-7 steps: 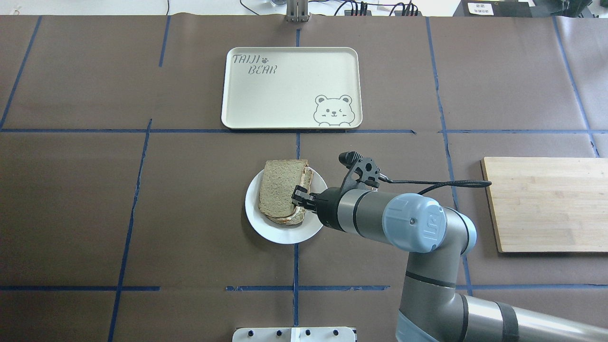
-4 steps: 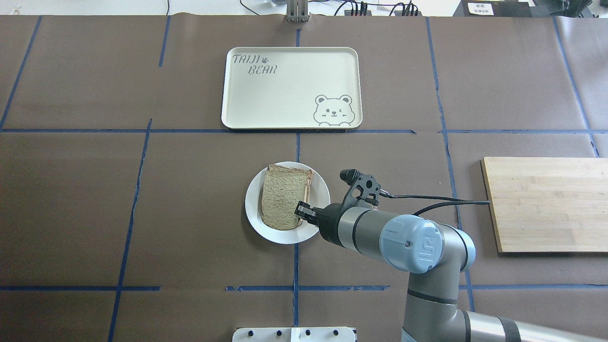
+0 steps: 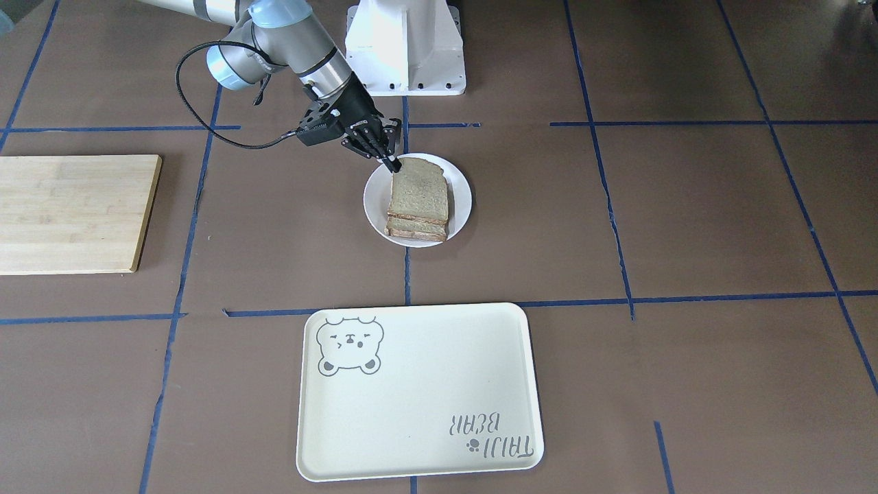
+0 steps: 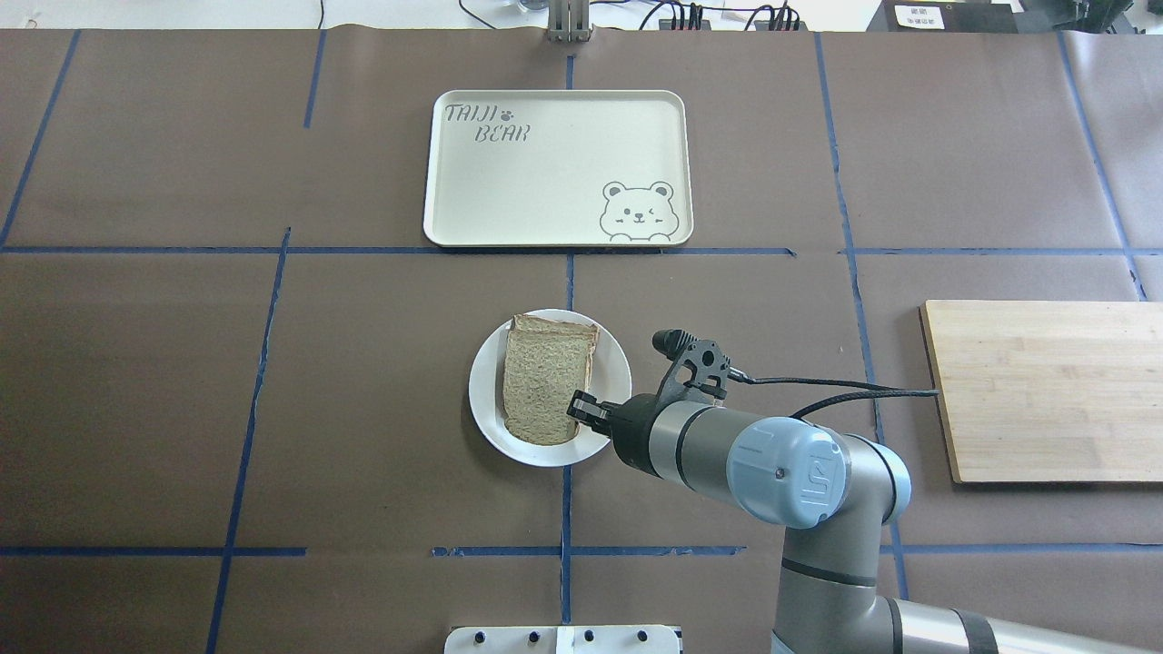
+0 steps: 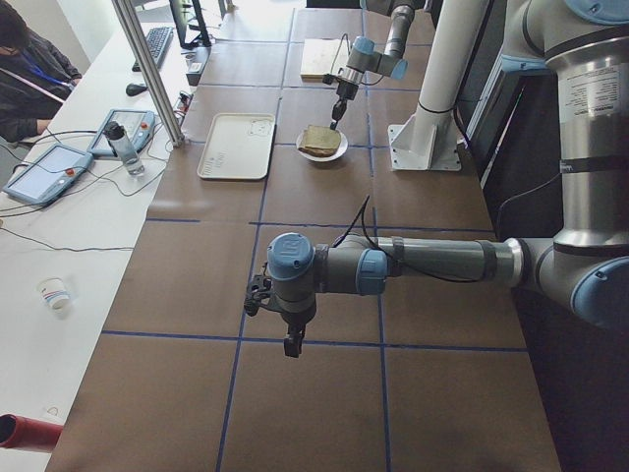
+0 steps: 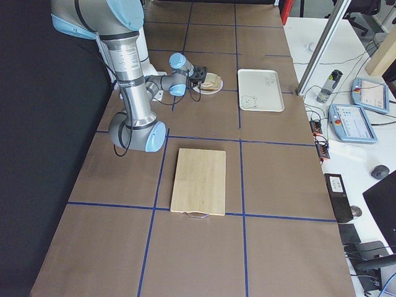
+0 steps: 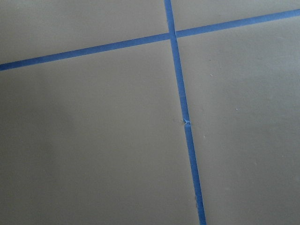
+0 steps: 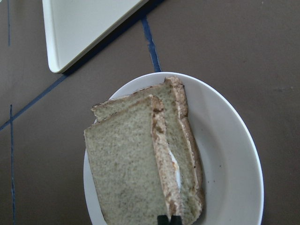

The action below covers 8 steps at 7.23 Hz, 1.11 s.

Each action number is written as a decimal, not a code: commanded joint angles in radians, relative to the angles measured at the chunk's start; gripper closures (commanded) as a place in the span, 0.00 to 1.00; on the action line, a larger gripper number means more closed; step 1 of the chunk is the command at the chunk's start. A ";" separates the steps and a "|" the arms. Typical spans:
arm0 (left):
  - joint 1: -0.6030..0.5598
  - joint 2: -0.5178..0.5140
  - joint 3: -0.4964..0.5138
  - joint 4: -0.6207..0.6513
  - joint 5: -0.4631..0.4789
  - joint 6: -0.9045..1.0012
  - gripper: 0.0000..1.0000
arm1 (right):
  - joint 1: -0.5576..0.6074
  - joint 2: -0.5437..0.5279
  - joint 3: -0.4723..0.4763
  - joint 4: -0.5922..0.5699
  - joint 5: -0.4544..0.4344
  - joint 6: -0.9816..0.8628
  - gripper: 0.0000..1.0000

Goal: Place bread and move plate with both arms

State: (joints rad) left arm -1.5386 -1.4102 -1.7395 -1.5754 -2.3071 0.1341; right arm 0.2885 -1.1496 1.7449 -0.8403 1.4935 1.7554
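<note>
The bread [image 4: 541, 381], a pale beige slice with a thin brown crust, is held tilted over a darker slice [image 8: 180, 117] on the small white plate [image 4: 611, 361] at the table's middle. My right gripper [image 4: 581, 409] comes in low from the right. Its fingertips sit close together on the near right corner of the bread [image 8: 126, 159], shut on the crust edge. The front-facing view shows the same grip [image 3: 392, 165] at the bread [image 3: 418, 184] over the plate [image 3: 374, 199]. My left gripper [image 5: 293, 342] hangs over bare table far to the left; whether it is open or shut I cannot tell.
A cream tray with a bear drawing [image 4: 554, 168] lies just beyond the plate. A wooden cutting board [image 4: 1045, 391] rests at the right. Blue tape lines cross the brown table cover. The white robot base [image 3: 405, 48] stands on the robot's side of the plate.
The bread was held tilted up over the lower slice; it is still held tilted, its near end raised off the stack. The right gripper came down and slightly toward the robot, still at the bread's corner.
</note>
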 commanded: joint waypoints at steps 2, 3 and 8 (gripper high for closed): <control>0.000 -0.001 0.000 -0.002 0.000 -0.001 0.00 | 0.119 0.016 0.010 -0.175 0.177 -0.042 0.00; 0.000 -0.001 0.000 -0.002 0.000 0.001 0.00 | 0.183 0.019 0.025 -0.250 0.276 -0.118 0.00; 0.002 -0.012 -0.003 -0.002 0.000 0.001 0.00 | 0.654 -0.010 0.080 -0.769 0.760 -0.896 0.00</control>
State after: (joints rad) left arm -1.5374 -1.4184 -1.7411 -1.5769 -2.3071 0.1345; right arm 0.8209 -1.1467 1.8088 -1.4711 2.1595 1.0989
